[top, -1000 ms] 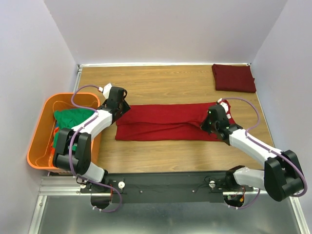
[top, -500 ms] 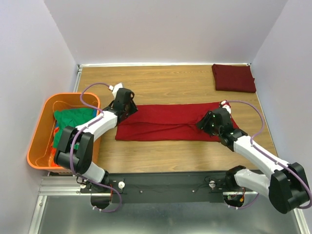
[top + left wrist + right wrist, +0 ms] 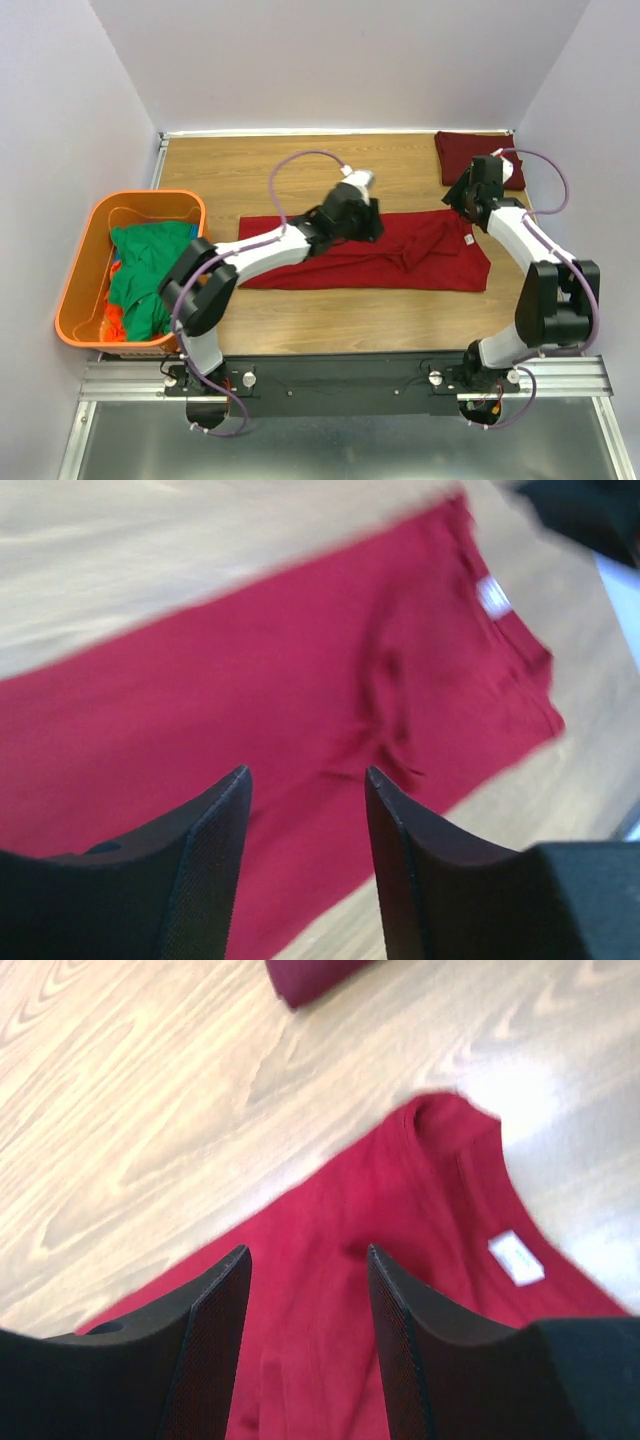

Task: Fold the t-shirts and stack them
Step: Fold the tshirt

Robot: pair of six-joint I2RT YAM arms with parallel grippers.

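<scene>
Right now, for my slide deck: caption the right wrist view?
Open right gripper hovering over the red t-shirt near its collar, folded maroon t-shirt beyond on the wooden table.

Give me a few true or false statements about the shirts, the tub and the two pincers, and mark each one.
1. The red shirt lies on the table as a long strip. True.
2. The left pincer is clamped on the red shirt. False: it is open over the shirt, with nothing between its fingers.
3. The maroon shirt sits in the tub. False: it lies folded at the table's far right corner; the tub holds green shirts.
4. The right pincer is open and empty. True.
5. A white label shows at the red shirt's collar. True.
</scene>
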